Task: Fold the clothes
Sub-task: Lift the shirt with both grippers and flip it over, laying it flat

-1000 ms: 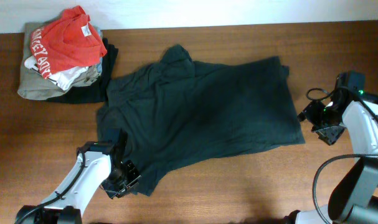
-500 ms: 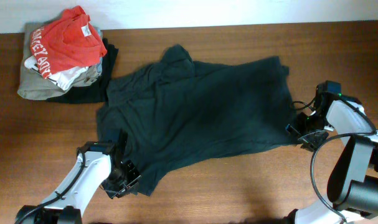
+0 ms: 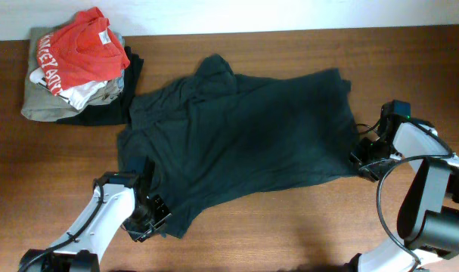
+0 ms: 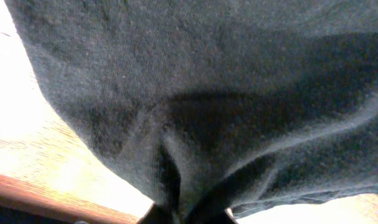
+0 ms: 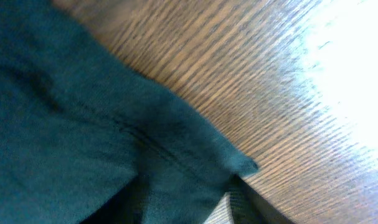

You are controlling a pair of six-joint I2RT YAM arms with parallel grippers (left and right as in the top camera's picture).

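The left gripper [image 3: 149, 219] is pinched tight on a fold at the near left corner of the dark T-shirt [image 3: 252, 143]. The right gripper [image 3: 363, 159] touches the shirt's right corner, and is partly open. One shirt lies between two grippers. One pile of other clothes [image 3: 74, 68] sits past the shirt's left side.

**Wooden bench and its load**

A brown, wood-grained bench [image 3: 289, 227] is seen bearing two things. A large, soft, dark teal T-shirt [image 3: 252, 136] is spread, rumpled, across its middle. A heap of clothes [image 3: 74, 68] is set at the far left corner, close beside the T-shirt, with a beige-grey garment [image 3: 34, 102] at its base.
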